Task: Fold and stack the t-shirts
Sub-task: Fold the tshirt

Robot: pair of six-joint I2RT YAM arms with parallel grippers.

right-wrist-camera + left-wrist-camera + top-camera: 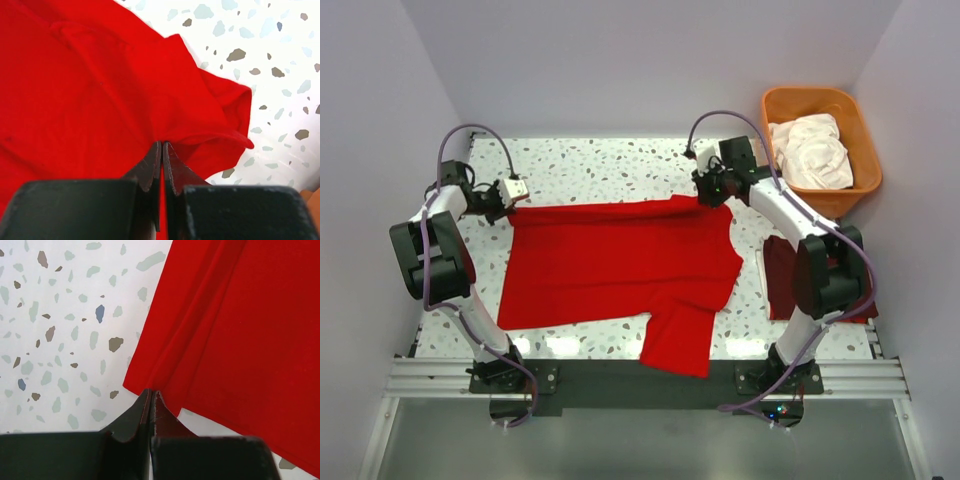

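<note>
- Red cotton fills the middle of my screen: the red t-shirt [620, 265] lies spread on the speckled table [600, 165], its body running left to right, with one sleeve [678, 340] trailing toward the near edge
- My left gripper [151, 395] is pinched tight on the far left corner of the shirt; the wrist view shows the jaws closed with a thin fold of red cloth between them
- My right gripper [162, 147] is likewise closed hard on the far right corner, where the cloth bunches into a soft roll just beyond the fingertips
- I judge the step in hand to be drawing this far edge taut, then carrying it over for the first fold
- To do it well I would move both arms at the same pace and height, so the edge between them stays straight and free of sag
- I would lift only enough to clear the cloth below, since a high lift would drag the trailing sleeve out of place
- I would lay the edge down before letting go, not drop it
- Count: one red t-shirt; one dark maroon t-shirt [778, 275] lying at the right, partly hidden by the right arm; white t-shirts [810, 150] heaped in the one orange tub [868, 150], their number I cannot tell; two grippers, both gripping
</note>
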